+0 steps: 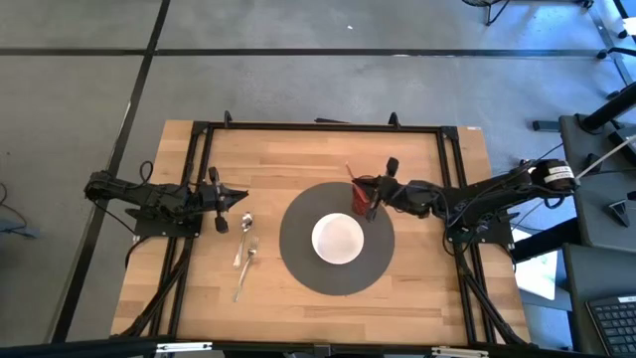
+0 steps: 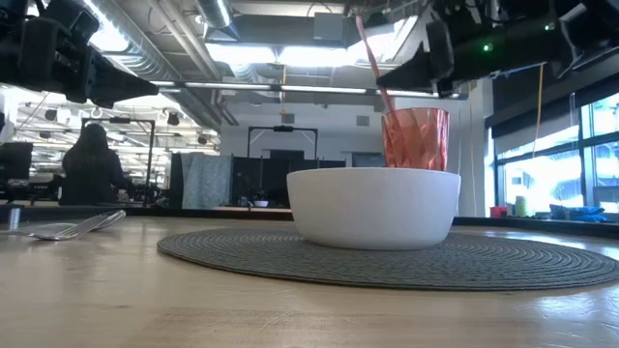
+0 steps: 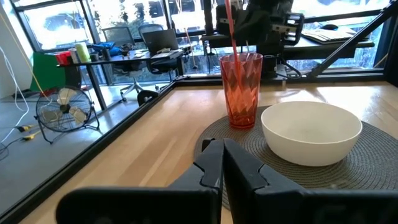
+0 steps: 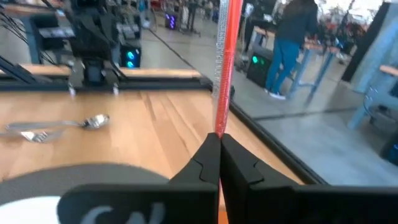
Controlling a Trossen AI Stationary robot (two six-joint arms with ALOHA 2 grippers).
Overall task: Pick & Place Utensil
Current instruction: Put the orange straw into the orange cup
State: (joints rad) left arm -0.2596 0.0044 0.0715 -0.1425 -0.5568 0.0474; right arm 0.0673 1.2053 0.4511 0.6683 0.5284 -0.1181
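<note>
The round mat (image 1: 298, 261) fills the table's (image 1: 417, 298) middle, with the white bowl (image 1: 338, 239) at its centre and the red cup (image 1: 361, 196) blocking the far side just beside it. Left, the spoon (image 1: 243, 234) and fork (image 1: 247, 261) lie flat. Bare wood runs along the near edge and far left.

One bowl (image 1: 338, 239), one cup (image 1: 363, 196), one placemat (image 1: 298, 249), one spoon (image 1: 243, 234), one fork (image 1: 245, 267).

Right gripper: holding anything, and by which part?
Yes. The right gripper is shut on a red straw, pinching it partway along its length above the red cup. The left gripper is shut and holds nothing.
</note>
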